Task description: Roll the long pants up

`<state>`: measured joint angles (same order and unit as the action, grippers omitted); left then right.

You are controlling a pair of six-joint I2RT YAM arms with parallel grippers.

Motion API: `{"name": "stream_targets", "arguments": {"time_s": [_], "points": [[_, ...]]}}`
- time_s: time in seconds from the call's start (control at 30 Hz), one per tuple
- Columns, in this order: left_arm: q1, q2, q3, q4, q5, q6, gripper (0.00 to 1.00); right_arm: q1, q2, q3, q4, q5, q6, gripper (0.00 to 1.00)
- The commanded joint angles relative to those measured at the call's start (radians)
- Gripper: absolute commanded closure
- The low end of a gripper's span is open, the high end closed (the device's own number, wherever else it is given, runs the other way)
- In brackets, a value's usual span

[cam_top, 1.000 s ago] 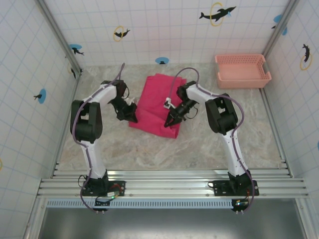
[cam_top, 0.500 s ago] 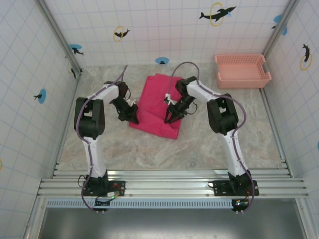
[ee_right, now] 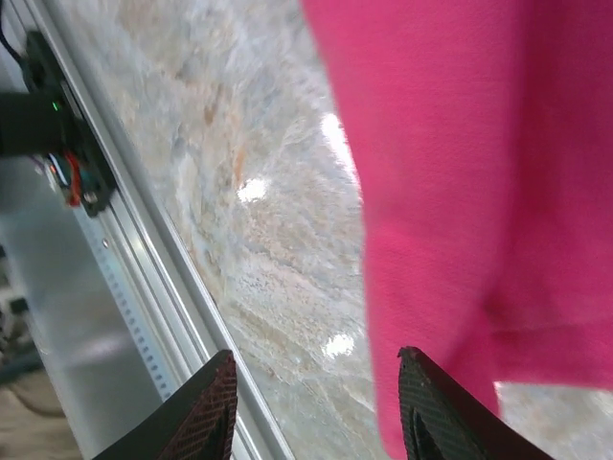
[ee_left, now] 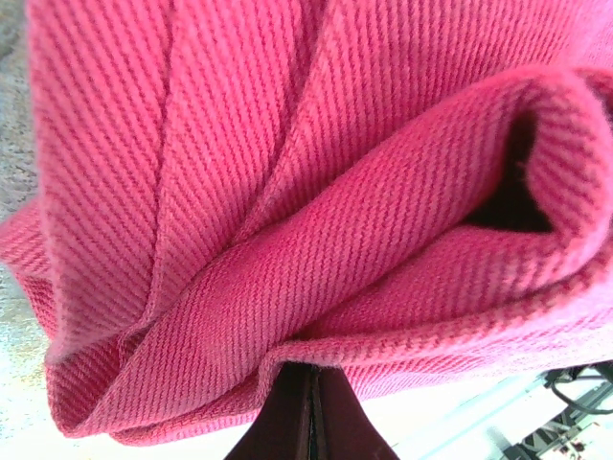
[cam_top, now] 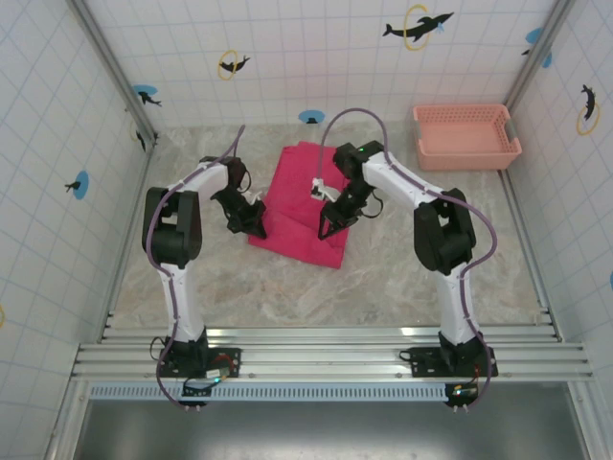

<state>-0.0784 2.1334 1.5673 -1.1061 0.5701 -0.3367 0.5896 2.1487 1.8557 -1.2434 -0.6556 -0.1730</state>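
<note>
The bright magenta-red soft cloth long pants [cam_top: 302,206] lie folded at the middle of the marbled tabletop [cam_top: 383,278], toward its rear edge; the left gripper [cam_top: 255,221], fingers pressed together, pinches a fold at their near left corner; the right gripper [cam_top: 326,228] hangs spread over their near right edge, holding nothing; a salmon-pink plastic lattice basket [cam_top: 466,136] sits in the rear right corner.
</note>
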Motion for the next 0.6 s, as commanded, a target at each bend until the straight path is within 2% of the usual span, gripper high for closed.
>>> {"name": "stream_targets", "arguments": {"time_s": [0.0, 0.1, 0.13, 0.2, 0.3, 0.4, 0.47, 0.57], "points": [[-0.004, 0.050, 0.000, -0.004, -0.039, 0.033, 1.00, 0.126, -0.110, -0.077, 0.086, 0.201, -0.058, 0.51], [-0.005, 0.060, 0.009, -0.007, -0.033, 0.034, 1.00, 0.233, -0.274, -0.328, 0.337, 0.519, -0.106, 0.47], [-0.003, 0.063, 0.013, -0.012, -0.032, 0.035, 1.00, 0.260, -0.327, -0.429, 0.438, 0.615, -0.122, 0.43], [-0.003, 0.068, 0.026, -0.024, -0.029, 0.039, 1.00, 0.291, -0.385, -0.558, 0.567, 0.738, -0.141, 0.42], [-0.003, 0.068, 0.039, -0.039, -0.029, 0.047, 1.00, 0.283, -0.389, -0.601, 0.603, 0.791, -0.119, 0.41], [-0.003, 0.063, 0.046, -0.050, -0.032, 0.054, 1.00, 0.270, -0.397, -0.563, 0.611, 0.777, -0.084, 0.41], [-0.003, 0.057, 0.050, -0.056, -0.025, 0.059, 1.00, 0.242, -0.413, -0.506, 0.616, 0.680, -0.066, 0.41], [-0.003, 0.039, 0.044, -0.053, -0.015, 0.064, 1.00, 0.201, -0.345, -0.326, 0.538, 0.587, -0.027, 0.41]]}}
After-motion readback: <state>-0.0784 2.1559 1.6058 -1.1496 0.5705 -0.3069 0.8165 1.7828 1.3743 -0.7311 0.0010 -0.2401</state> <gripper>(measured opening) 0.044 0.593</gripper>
